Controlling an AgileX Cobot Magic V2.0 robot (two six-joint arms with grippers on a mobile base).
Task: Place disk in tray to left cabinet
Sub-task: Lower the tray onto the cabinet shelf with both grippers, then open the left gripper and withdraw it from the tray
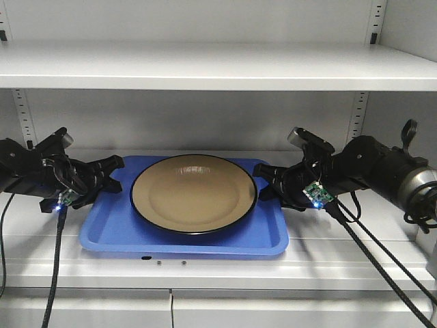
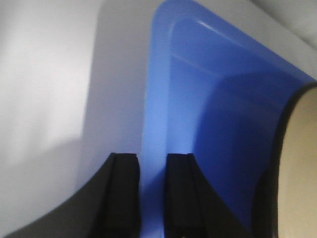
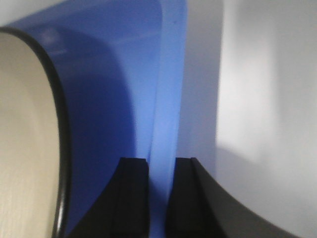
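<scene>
The blue tray (image 1: 109, 229) is held over the cabinet's (image 1: 348, 256) wide grey-white shelf. The tan disk (image 1: 194, 193) with its black rim sits inside it, filling most of the width. My left gripper (image 1: 113, 174) holds the tray's left lip. The left wrist view shows that gripper (image 2: 152, 158) with one finger inside the tray (image 2: 208, 89) and one outside, and the disk (image 2: 302, 163) at the right edge. My right gripper (image 1: 268, 181) holds the right lip the same way. In the right wrist view that gripper (image 3: 162, 161) straddles the tray's rim (image 3: 166, 99), with the disk (image 3: 25, 139) at the left.
An upper shelf (image 1: 205, 68) hangs over the tray with moderate headroom. Perforated rails (image 1: 24, 113) stand at the back corners. Cabinet doors (image 1: 273, 311) close off the space below the shelf edge. Black cables (image 1: 382, 266) trail down from the right arm.
</scene>
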